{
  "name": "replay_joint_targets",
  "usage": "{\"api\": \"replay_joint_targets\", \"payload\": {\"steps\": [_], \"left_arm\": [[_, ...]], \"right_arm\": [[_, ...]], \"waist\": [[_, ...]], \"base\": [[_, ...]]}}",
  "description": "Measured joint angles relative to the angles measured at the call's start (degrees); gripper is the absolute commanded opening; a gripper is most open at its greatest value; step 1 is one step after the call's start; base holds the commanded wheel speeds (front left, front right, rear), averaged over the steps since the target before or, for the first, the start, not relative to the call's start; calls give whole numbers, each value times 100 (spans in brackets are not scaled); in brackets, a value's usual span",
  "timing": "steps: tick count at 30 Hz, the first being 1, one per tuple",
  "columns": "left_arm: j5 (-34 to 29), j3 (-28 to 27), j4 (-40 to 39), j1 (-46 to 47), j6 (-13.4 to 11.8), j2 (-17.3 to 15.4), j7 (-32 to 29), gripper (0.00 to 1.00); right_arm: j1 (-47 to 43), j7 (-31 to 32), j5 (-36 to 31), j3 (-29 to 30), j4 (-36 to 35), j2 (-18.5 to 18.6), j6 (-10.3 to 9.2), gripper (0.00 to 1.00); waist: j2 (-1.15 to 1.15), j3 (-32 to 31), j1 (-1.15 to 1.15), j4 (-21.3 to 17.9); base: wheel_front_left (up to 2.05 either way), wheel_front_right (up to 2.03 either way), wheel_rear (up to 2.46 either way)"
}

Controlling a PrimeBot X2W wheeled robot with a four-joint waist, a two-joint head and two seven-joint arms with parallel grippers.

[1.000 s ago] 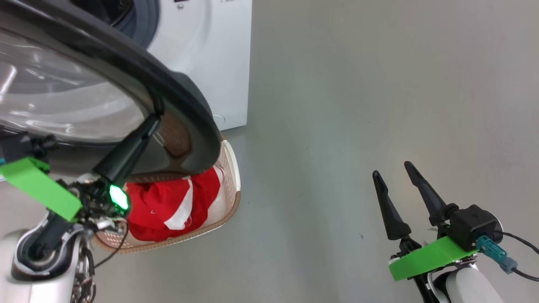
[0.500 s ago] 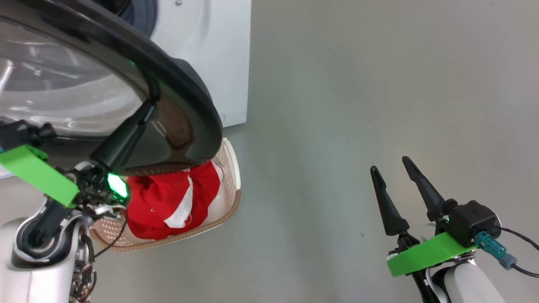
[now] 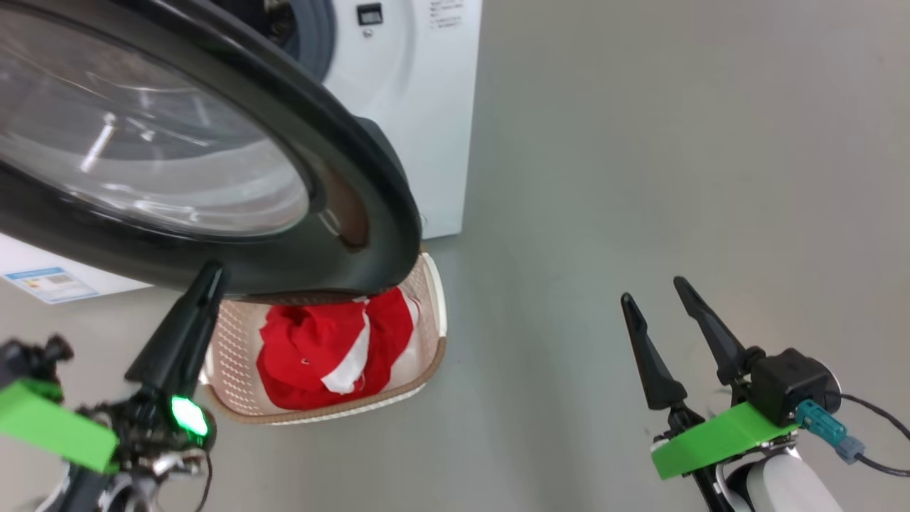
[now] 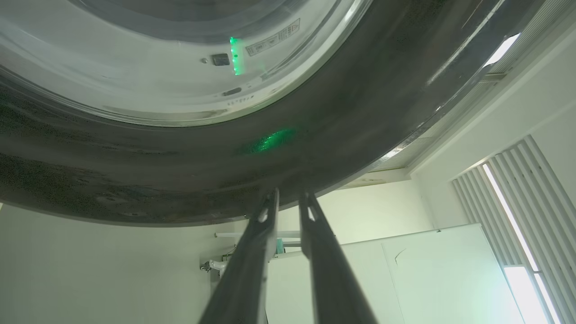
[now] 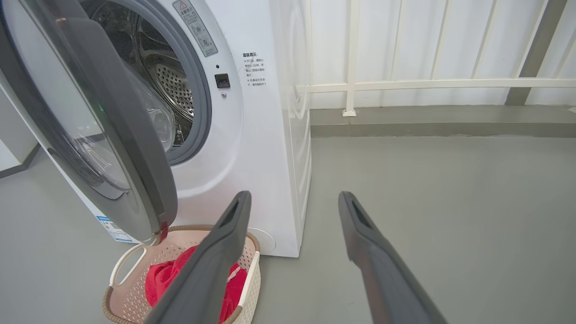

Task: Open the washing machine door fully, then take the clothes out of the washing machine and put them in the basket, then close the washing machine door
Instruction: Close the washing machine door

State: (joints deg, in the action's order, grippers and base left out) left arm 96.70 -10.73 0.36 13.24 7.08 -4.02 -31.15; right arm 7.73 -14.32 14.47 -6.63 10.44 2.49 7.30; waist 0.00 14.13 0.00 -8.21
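- One washer (image 5: pixel 265 157), with one steel drum (image 5: pixel 173 87) and one grey gasket ring (image 5: pixel 204 112).
- One door (image 3: pixel 370 185), with one glass porthole (image 3: pixel 142 156).
- One basket (image 3: pixel 227 348).
- One red garment (image 3: pixel 313 355); whether more pieces lie under it cannot be told.
- Two grippers: left gripper (image 4: pixel 289 198) and right gripper (image 3: pixel 652 290).
- Two fingers (image 3: pixel 654 363) on each, four in all.
- Two green brackets (image 3: pixel 718 437), one at each wrist.
- One lit green lamp (image 3: pixel 188 416).
- One blue label (image 3: pixel 46 283) on the washer.
- One teal plug (image 3: pixel 825 425) with one black cable (image 3: pixel 878 464).
- One white railing (image 5: pixel 405 84).
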Motion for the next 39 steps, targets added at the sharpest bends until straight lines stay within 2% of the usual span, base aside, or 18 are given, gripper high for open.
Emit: {"api": "replay_joint_targets", "payload": {"steps": [1,3,9,14,18,23,26,27,30,35,39], "left_arm": [[-27,-15,-79,-137,0,26,73,53],[-52,-24,-198,-387,0,77,236,100],[-186,1,-254,-980,0,143,809,100],[-471,114,-325,-1413,0,148,1541,100],[-1235,257,-386,-1731,-10,149,2224,100],[-2530,468,-495,-1925,-215,149,3056,100],[-3424,616,-606,-1927,-435,116,3498,100],[-4087,762,-662,-1942,-620,37,3738,100],[-4968,973,-743,-1986,-910,-104,4014,100],[-6041,1276,-760,-2062,-1381,-338,4140,100],[-6674,1490,-722,-2229,-1634,-520,4141,100]], "right_arm": [[-31,0,-2,2,4,1,0,100],[-109,0,-7,24,38,0,0,100],[-263,0,-44,74,105,1,0,100],[-425,0,-44,119,157,0,0,100],[-546,0,-44,175,187,0,0,100],[-656,0,-48,254,193,-1,0,100],[-667,0,-93,323,191,-2,0,100],[-668,1,-94,380,186,-2,0,100],[-693,3,-122,412,167,-2,0,100],[-888,27,-198,443,113,-4,0,100],[-1015,107,-204,465,23,-8,0,100]], "waist": [[0,-42,0,36],[0,-124,0,108],[0,-354,0,281],[0,-581,0,435],[0,-748,0,541],[0,-911,0,666],[0,-996,0,737],[0,-1050,0,783],[0,-1146,0,835],[0,-1337,0,908],[0,-1479,0,964]], "base": [[0,0,0],[0,0,0],[0,0,0],[0,0,0],[0,0,0],[0,0,0],[0,0,0],[0,0,0],[0,0,0],[0,0,0],[0,0,0]]}}
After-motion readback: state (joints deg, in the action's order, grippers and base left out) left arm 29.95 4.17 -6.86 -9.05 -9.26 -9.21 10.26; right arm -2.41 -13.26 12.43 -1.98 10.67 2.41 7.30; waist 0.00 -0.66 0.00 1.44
